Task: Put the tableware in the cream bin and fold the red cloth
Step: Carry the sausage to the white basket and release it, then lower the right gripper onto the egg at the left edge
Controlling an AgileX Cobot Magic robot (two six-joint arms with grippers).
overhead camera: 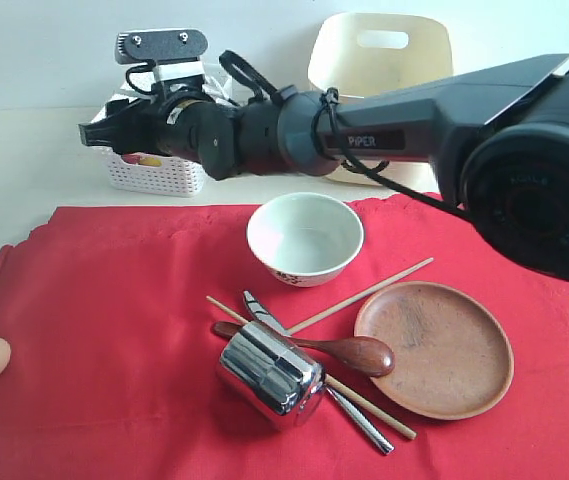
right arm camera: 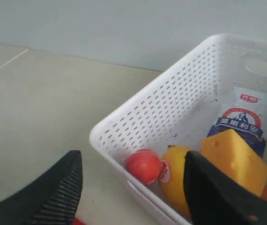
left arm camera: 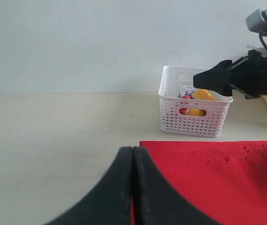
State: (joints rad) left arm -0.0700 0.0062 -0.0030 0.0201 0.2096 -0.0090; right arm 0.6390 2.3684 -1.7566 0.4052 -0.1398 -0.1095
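Right wrist view has the right end effector (right arm camera: 132, 159) spread and empty, poised over the rim of the basket (right arm camera: 124, 126). Exterior view puts that end effector (overhead camera: 94, 133) at the far edge of the bench (overhead camera: 24, 170), its arm (overhead camera: 414, 120) stretched across from the right. The cream bin (overhead camera: 379, 50) stands at the same edge, behind the arm. All tableware lies toward the near edge on the red cloth (overhead camera: 94, 300): bowl (overhead camera: 304, 238) farthest back, before it tipped cup (overhead camera: 269, 373), spoon (overhead camera: 349, 352), knife (overhead camera: 359, 415), crossed chopsticks (overhead camera: 364, 297) and plate (overhead camera: 434, 347). The left end effector (left arm camera: 132, 154), pressed together on nothing, sits by the cloth's left edge. Judging from this, the right arm is nearer the bowl and must draw back toward the near edge to reach it.
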